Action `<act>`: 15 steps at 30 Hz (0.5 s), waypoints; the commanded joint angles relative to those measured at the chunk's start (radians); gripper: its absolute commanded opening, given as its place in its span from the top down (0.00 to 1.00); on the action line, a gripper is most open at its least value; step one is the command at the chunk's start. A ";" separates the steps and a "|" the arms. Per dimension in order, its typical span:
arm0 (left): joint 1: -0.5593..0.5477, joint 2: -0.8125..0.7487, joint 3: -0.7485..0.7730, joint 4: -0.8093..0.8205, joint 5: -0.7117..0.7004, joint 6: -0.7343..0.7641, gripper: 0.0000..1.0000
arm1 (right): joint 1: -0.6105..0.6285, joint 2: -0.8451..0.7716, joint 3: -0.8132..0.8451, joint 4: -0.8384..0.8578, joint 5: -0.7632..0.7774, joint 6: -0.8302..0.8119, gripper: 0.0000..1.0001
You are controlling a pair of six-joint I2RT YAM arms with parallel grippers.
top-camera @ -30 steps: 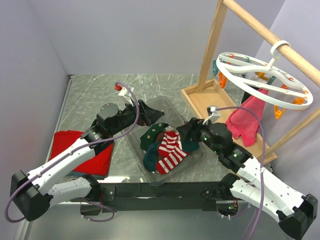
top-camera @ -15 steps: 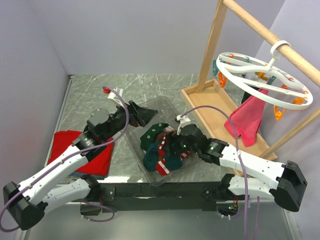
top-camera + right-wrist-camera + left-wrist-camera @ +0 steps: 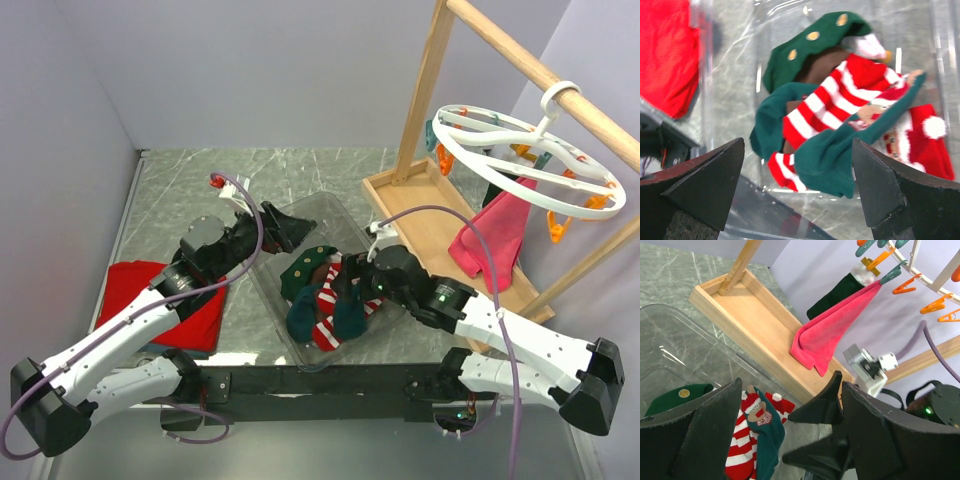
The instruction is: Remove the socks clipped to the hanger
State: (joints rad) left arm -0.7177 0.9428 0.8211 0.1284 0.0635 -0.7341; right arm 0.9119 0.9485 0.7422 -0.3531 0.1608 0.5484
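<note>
Step in hand: depositing. The right gripper hangs over the clear tray, jaws wide apart and holding nothing, directly above the pile of socks lying in it. The left gripper hovers at the tray's far rim, likewise spread wide and empty. Left on the hanger: a pink sock under a teal peg, with a dark green sock behind it. The next move likely calls for one arm to rise, close on the pink fabric below the peg and pull down. Obstructions: the wooden upright and base box flank the approach; the red cloth lies well apart
</note>
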 commanded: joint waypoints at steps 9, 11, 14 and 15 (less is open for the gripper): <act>-0.003 -0.045 -0.039 0.020 -0.010 0.009 0.14 | -0.021 -0.142 -0.118 0.146 0.627 0.119 0.00; -0.003 -0.041 -0.043 0.027 -0.002 0.007 0.14 | -0.109 -0.192 -0.191 0.266 0.674 0.110 0.00; -0.003 -0.029 -0.054 0.052 0.022 -0.001 0.14 | -0.311 -0.208 -0.260 0.409 0.652 0.104 0.03; -0.003 -0.024 -0.060 0.060 0.031 -0.004 0.14 | -0.350 -0.195 -0.264 0.434 0.657 0.102 0.06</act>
State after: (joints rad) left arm -0.7177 0.9154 0.7734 0.1291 0.0631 -0.7345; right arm 0.7437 0.7639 0.5167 -0.1570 0.6716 0.6300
